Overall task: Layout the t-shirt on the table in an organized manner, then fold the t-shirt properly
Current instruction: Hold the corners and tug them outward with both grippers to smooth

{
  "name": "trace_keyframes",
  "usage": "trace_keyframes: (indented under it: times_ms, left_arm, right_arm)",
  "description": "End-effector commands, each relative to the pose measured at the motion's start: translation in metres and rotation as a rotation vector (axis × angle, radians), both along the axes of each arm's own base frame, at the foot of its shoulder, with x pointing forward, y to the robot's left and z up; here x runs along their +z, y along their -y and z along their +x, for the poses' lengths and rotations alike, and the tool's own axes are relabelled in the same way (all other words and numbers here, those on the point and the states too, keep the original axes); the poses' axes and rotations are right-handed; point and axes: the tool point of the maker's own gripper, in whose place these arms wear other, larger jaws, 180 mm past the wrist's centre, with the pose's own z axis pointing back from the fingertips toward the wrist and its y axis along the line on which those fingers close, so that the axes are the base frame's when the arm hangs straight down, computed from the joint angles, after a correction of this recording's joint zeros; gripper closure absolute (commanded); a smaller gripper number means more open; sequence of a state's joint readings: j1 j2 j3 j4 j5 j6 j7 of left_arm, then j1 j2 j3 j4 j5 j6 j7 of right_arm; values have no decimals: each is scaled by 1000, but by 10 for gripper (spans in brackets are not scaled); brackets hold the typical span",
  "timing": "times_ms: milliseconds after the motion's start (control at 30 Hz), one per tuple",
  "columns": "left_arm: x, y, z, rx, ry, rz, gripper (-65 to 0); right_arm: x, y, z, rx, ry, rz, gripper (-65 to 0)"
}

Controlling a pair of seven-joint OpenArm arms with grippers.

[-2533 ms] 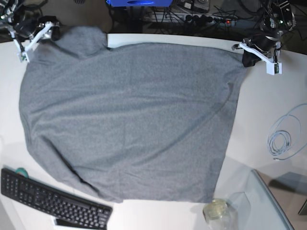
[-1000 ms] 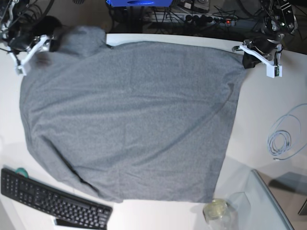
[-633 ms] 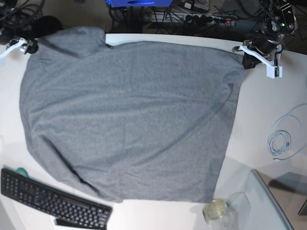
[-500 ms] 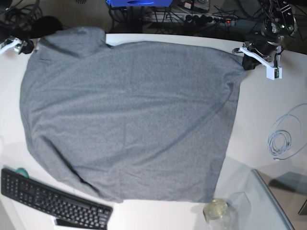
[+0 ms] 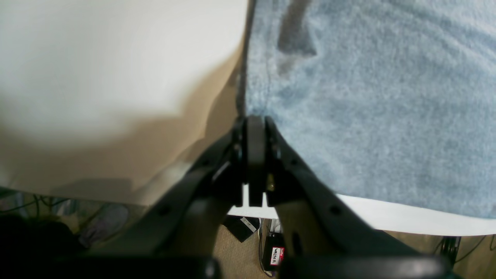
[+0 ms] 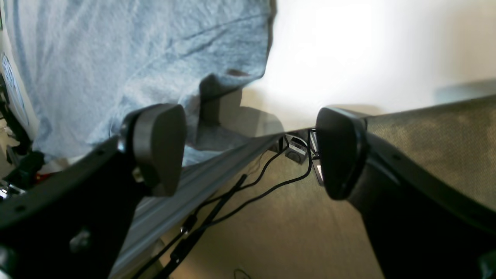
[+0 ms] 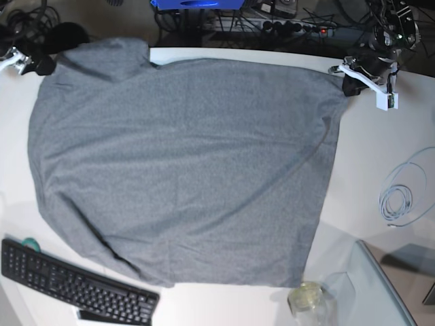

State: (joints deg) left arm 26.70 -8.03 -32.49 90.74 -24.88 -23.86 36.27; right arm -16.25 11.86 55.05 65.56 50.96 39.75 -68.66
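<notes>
The t-shirt (image 7: 183,163) lies spread on the desk (image 7: 360,197), still being laid out, it seems. At its upper right corner the left jaws pinch the cloth; at its upper left the right jaws gape, and should close on the crumpled edge.

Both arms (image 7: 387,41) (image 7: 17,51) black w/ silver-white metal bits, small screws. Fingers (image 6: 162,151) matte black, rounded blunt tips, bolt heads further down. Left wrist view: slimmer dark fingers (image 5: 228,155), tiny brassy screw in the middle, rest blurred.
</notes>
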Motion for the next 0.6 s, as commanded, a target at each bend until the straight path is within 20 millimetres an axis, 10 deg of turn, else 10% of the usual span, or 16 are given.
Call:
trace_keyframes:
  times_ms: [0, 567]
  left_arm:
    - [8, -5, 5, 0, 31, 14, 0]
    - [8, -5, 5, 0, 31, 14, 0]
  right_arm:
    - [5, 3, 2, 29, 5, -13, -495]
    - [0, -40, 8, 136, -3, 46, -489]
